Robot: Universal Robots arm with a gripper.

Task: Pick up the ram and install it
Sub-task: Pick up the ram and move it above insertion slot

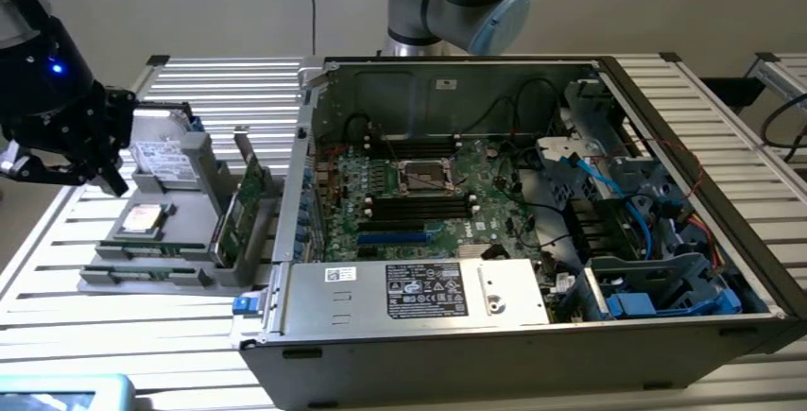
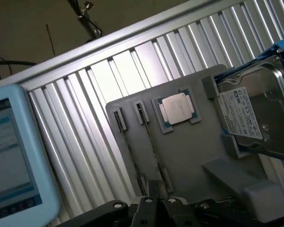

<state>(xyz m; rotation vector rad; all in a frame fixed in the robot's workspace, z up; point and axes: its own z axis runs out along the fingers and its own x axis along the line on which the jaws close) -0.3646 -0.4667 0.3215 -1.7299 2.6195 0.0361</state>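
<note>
Currently the gripper is held near the tray, fingers clenched, nothing grasped. Ram is stood on edge in a tray slot, just beside a second stick and near the CPU, not yet lifted. Ram is judged light, stiff and thin, but fragile: chips and contact edge are best left untouched, bending avoided. Hold is best taken across the flat faces, mid-length at the upper edge, so tilt is avoided. Faces may be slippery; firm, gentle pinch advised.
</note>
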